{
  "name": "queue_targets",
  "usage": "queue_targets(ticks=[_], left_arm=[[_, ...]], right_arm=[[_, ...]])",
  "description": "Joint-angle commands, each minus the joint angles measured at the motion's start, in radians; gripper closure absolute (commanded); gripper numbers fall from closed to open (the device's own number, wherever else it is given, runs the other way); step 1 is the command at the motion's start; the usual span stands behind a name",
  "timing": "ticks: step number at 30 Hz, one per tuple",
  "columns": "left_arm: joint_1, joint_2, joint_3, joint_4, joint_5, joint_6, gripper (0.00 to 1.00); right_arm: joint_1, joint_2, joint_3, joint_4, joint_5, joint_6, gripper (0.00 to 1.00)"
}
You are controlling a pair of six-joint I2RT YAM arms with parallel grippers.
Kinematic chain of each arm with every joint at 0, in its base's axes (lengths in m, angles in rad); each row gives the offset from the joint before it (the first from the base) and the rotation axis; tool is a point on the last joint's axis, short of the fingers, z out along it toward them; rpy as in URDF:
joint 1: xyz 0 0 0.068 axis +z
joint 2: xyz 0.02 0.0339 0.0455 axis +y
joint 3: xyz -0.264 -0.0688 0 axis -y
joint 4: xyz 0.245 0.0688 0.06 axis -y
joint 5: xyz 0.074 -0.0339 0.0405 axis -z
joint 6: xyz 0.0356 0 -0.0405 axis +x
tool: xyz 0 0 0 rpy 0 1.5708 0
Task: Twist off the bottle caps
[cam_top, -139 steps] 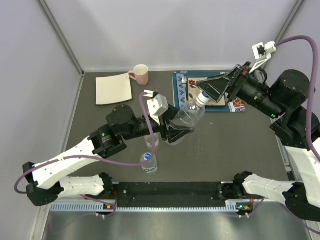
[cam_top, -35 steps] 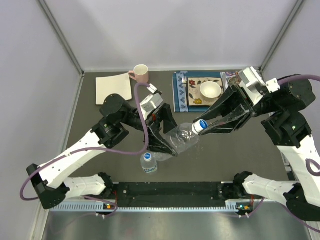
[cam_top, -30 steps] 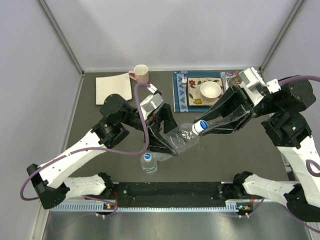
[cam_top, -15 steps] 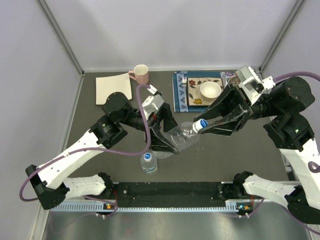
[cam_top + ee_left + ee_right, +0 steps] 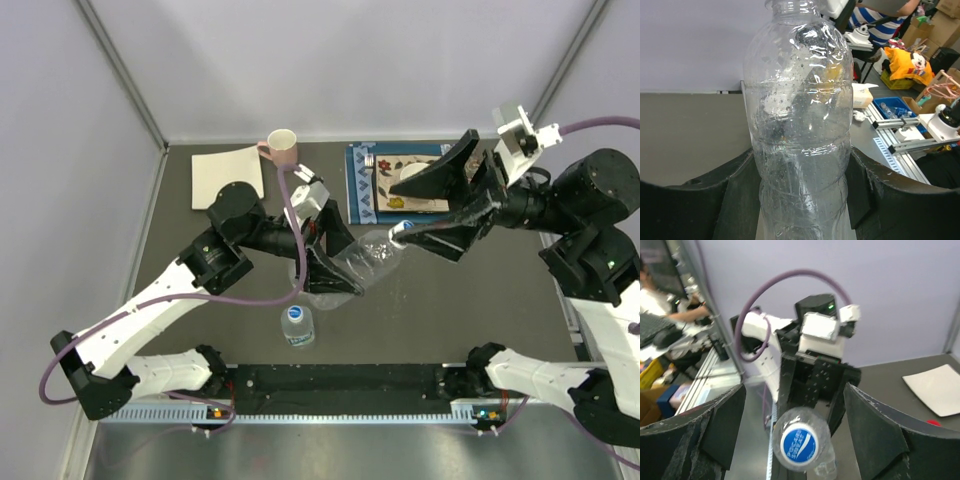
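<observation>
A clear ribbed bottle (image 5: 365, 262) lies tilted above the table, neck toward the right. My left gripper (image 5: 332, 272) is shut on its lower body; in the left wrist view the dark fingers (image 5: 735, 195) press both sides of the bottle (image 5: 800, 125). Its white cap with a blue centre (image 5: 399, 230) sits on the neck. My right gripper (image 5: 402, 210) stands open around the cap without touching it. The right wrist view shows the cap (image 5: 799, 447) between the spread fingers (image 5: 875, 435). A second bottle (image 5: 297, 325) with a blue-centred cap stands upright near the front.
A pink mug (image 5: 283, 148) and a cream paper sheet (image 5: 227, 177) lie at the back left. A patterned placemat (image 5: 372, 185) with a white bowl (image 5: 410, 178) sits at the back right, partly behind my right gripper. A small red thing (image 5: 934, 423) lies near the paper.
My right gripper has opened off the cap and drawn back and up a little. The left gripper has kept its hold and shifted the bottle slightly away from me.
</observation>
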Motion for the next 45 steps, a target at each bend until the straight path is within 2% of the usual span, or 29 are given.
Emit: queue_targets(ticks=[1, 2, 6, 8, 9, 12, 13, 23, 28, 34, 41, 45], left_arm=[[0.001, -0.014, 0.051, -0.051, -0.115, 0.078, 0.57], [-0.004, -0.020, 0.053, -0.094, -0.150, 0.118, 0.57], [-0.044, -0.043, 0.050, -0.165, -0.499, 0.233, 0.56], [-0.099, -0.056, 0.040, -0.175, -0.630, 0.301, 0.55], [-0.120, -0.059, 0.036, -0.177, -0.774, 0.324, 0.55], [-0.214, -0.057, 0.022, -0.163, -0.994, 0.397, 0.55], [-0.251, -0.054, 0.017, -0.150, -1.116, 0.425, 0.55], [-0.401, 0.023, -0.001, -0.039, -1.626, 0.557, 0.56], [-0.461, 0.062, 0.010, 0.001, -1.747, 0.637, 0.57], [-0.489, 0.089, 0.017, 0.030, -1.800, 0.674, 0.57], [-0.495, 0.089, 0.017, 0.038, -1.812, 0.678, 0.57], [-0.495, 0.090, 0.016, 0.038, -1.812, 0.677, 0.57]], right_arm=[[0.002, 0.016, 0.074, -0.054, 0.311, 0.062, 0.21], [0.001, 0.020, 0.098, -0.071, 0.354, 0.094, 0.21], [0.001, 0.054, 0.146, -0.192, 0.542, 0.175, 0.23], [0.002, 0.059, 0.139, -0.229, 0.624, 0.215, 0.23], [0.002, 0.059, 0.134, -0.236, 0.652, 0.223, 0.23], [0.002, 0.059, 0.119, -0.254, 0.718, 0.255, 0.23], [0.001, 0.062, 0.117, -0.257, 0.712, 0.260, 0.22], [0.002, 0.103, 0.129, -0.331, 0.787, 0.297, 0.21], [0.004, 0.126, 0.126, -0.334, 0.772, 0.301, 0.21], [0.018, 0.146, 0.125, -0.332, 0.770, 0.300, 0.23], [0.022, 0.154, 0.091, -0.332, 0.770, 0.297, 0.34], [0.024, 0.152, 0.080, -0.331, 0.766, 0.295, 0.45]])
